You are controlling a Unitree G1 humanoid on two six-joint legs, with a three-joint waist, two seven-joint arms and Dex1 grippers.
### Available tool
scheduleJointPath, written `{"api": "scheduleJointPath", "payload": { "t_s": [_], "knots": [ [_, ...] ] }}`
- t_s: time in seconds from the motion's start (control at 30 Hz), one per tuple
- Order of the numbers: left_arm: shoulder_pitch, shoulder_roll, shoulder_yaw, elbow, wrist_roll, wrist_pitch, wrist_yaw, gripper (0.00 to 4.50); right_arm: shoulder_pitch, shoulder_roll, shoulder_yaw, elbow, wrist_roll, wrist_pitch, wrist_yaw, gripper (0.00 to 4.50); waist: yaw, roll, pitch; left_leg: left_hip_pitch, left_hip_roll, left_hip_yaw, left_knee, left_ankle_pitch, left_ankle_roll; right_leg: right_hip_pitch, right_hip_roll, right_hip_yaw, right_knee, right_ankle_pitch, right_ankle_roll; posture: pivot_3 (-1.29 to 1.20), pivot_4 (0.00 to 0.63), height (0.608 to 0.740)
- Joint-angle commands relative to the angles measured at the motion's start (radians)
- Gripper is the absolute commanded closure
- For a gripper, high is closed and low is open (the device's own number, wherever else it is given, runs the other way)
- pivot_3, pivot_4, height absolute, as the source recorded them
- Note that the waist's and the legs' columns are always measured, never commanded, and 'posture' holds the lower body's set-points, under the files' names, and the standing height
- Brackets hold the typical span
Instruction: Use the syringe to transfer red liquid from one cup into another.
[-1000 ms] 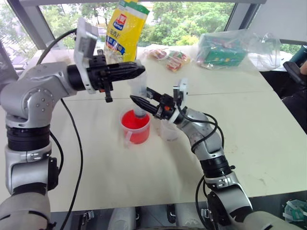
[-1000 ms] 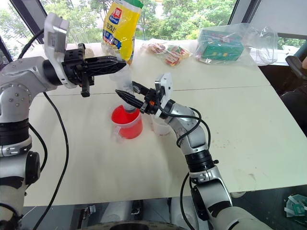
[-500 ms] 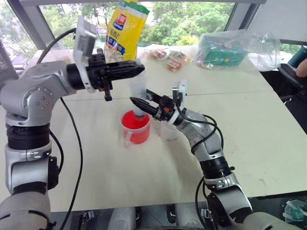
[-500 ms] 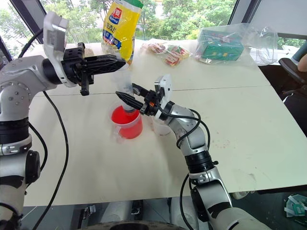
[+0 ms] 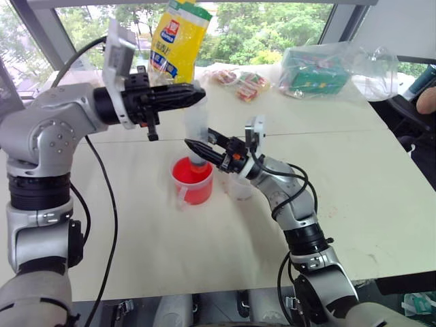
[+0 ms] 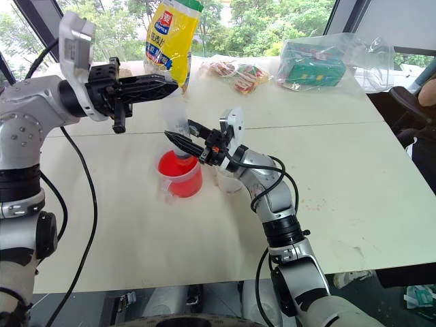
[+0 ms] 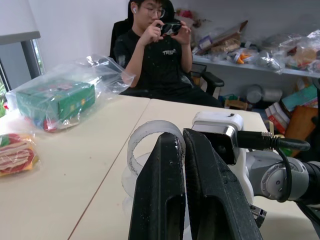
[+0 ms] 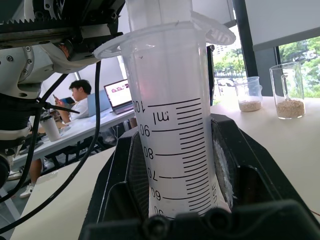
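Syringe (image 8: 172,130): clear barrel, black graduation marks and numerals, white plunger inside. Handled cup (image 5: 193,182), centre of frame: bright red liquid (image 5: 191,172) with orange tinge. Small cup (image 5: 240,185) beside it: clear. Left claw (image 5: 194,95) and right claw (image 5: 194,146): black. Desk (image 5: 354,170): cream-white. Bag (image 5: 177,41), upper middle: yellow, blue label. Box (image 5: 315,68), upper right: green, inside clear plastic.

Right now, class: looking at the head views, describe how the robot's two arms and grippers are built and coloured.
Both arms are silver-grey metal segments with black joint bands. Each ends in a black two-fingered gripper, the left gripper and the right gripper, with a white camera block at the wrist. Loose black cables run along each arm. The right wrist shows small orange-red details.
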Motion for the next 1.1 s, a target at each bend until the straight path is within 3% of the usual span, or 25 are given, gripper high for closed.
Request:
{"api": "scheduleJointPath", "payload": {
  "t_s": [0.03, 0.4, 0.5, 0.73, 1.1],
  "knots": [
    [-0.072, 0.0, 0.075, -0.014, -0.013, -0.069, 0.01, 4.49, 0.015, 0.008, 0.064, -0.005, -0.003, 0.03, 0.042, 3.11, 0.0, 0.0, 0.0, 0.0, 0.0, 0.0, 0.0, 0.0, 0.0, 0.0, 0.0, 0.0, 0.0, 0.0, 0.0, 0.0, 0.15, 0.74],
    [-0.034, 0.007, 0.069, -0.04, -0.028, -0.037, 0.009, 4.49, -0.011, 0.005, 0.045, -0.008, 0.002, 0.034, 0.035, 3.11, 0.0, 0.0, 0.0, 0.0, 0.0, 0.0, 0.0, 0.0, 0.0, 0.0, 0.0, 0.0, 0.0, 0.0, 0.0, 0.0, 0.15, 0.74],
    [-0.006, 0.024, 0.061, -0.055, -0.037, -0.003, 0.004, 3.51, -0.037, 0.003, 0.026, -0.034, 0.017, 0.051, 0.026, 3.11, 0.0, 0.0, 0.0, 0.0, 0.0, 0.0, 0.0, 0.0, 0.0, 0.0, 0.0, 0.0, 0.0, 0.0, 0.0, 0.0, 0.15, 0.74],
    [0.076, 0.073, 0.075, -0.087, -0.025, 0.004, 0.01, 0.05, -0.08, -0.003, -0.015, -0.107, 0.06, 0.116, -0.003, 3.11, -0.002, 0.0, 0.0, 0.0, 0.0, 0.0, 0.0, 0.0, 0.0, 0.0, 0.0, 0.0, 0.0, 0.0, 0.0, 0.0, 0.15, 0.74],
    [0.127, 0.158, 0.193, -0.109, -0.124, 0.064, 0.023, 0.05, -0.133, -0.026, -0.13, -0.207, 0.186, 0.246, -0.101, 3.11, 0.002, 0.0, 0.001, 0.0, 0.0, 0.0, 0.0, 0.0, 0.0, 0.0, 0.0, 0.0, 0.0, 0.0, 0.0, 0.0, 0.15, 0.74]
  ]
}}
